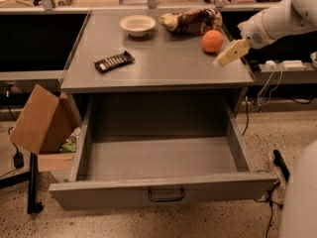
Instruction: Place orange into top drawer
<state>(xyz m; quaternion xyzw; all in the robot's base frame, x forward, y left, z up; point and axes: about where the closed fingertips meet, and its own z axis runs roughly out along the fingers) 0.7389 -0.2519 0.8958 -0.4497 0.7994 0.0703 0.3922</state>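
Observation:
The orange (212, 41) sits on the grey cabinet top (158, 58) near its right side, just in front of the snack bag. The top drawer (161, 157) is pulled wide open below, and its grey inside is bare; its dark wire handle (166, 196) is at the centre of the front panel. My gripper (229, 53) hangs over the cabinet's right edge, just right of the orange and slightly nearer to me, apart from it and holding nothing.
A white bowl (137, 24) and a brown-and-cream snack bag (193, 20) are at the back of the top. A dark bar-shaped packet (114, 61) lies left of centre. A cardboard box (42, 120) stands on the floor at left. Cables trail at right.

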